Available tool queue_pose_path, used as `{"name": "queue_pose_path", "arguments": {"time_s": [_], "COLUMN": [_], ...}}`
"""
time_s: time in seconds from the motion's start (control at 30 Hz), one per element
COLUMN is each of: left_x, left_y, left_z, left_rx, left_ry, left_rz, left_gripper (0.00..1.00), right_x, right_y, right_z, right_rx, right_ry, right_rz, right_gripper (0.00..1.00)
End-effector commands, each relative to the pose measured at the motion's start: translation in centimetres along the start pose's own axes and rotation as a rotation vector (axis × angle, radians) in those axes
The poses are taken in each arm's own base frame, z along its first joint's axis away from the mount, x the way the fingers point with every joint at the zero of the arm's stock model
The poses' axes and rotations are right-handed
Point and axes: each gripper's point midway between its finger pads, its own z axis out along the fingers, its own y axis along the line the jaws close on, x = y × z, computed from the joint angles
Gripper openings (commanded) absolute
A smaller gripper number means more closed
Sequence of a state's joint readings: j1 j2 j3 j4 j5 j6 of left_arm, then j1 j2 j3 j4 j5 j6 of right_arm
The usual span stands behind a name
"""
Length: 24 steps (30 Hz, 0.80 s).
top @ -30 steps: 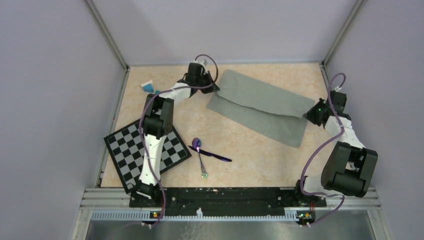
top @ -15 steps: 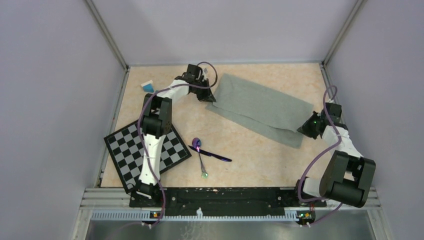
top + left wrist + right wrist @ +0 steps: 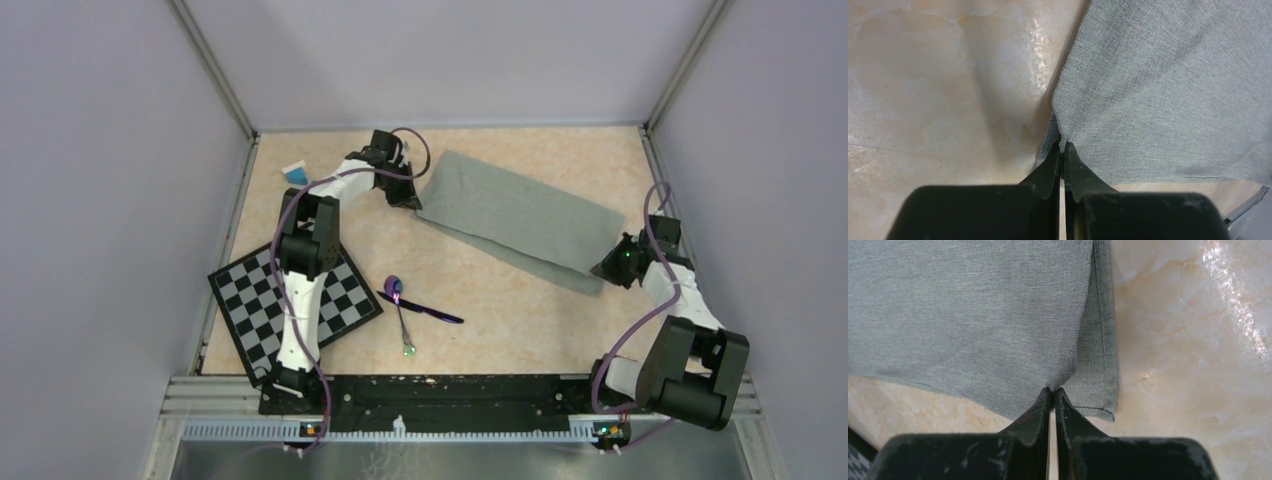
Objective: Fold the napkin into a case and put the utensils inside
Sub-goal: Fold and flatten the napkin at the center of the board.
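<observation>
Open table (image 3: 520, 310) between napkin (image 3: 520, 215) and utensils (image 3: 402, 303); checkered board (image 3: 355, 295) blocks near-left.

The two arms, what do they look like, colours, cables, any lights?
Both the left arm and right arm have white links, chunky black joints and a purple cable looping alongside. A small green light glows near the right wrist. The fingers are black, tapered wedges.

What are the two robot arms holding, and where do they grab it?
Both hold the napkin. The left end effector pinches its left end, the right end effector its right end.
</observation>
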<state>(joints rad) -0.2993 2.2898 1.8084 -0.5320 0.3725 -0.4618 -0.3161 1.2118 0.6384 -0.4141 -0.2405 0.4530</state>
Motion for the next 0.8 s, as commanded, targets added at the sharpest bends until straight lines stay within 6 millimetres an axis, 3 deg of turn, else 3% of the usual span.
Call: {"name": "queue_pose_path", "arguments": {"time_s": [0.0, 0.27, 0.6, 0.77], "left_x": [-1.7, -1.0, -1.3, -1.5], "left_y": [-0.2, 0.5, 0.8, 0.1], "left_z": [-2.8, -1.7, -2.1, -2.5], "left_rx": [-0.034, -0.041, -0.072, -0.055], "left_ry": [-0.069, -0.031, -0.03, -0.033], "left_rz": [0.036, 0.029, 0.057, 0.067], "left_gripper": [0.0, 0.0, 0.02, 0.03], "right_x": [0.0, 1.7, 3.5, 3.1], "right_y": [0.5, -0.6, -2.3, -2.5], "right_z": [-0.4, 0.2, 1.7, 1.8], "right_rx": [-0.02, 0.025, 0.129, 0.151], "right_ry": [-0.011, 0.043, 0.081, 0.075], "right_rz": [-0.013, 0.028, 0.05, 0.044], "right_gripper": [0.0, 0.0, 0.0, 0.0]}}
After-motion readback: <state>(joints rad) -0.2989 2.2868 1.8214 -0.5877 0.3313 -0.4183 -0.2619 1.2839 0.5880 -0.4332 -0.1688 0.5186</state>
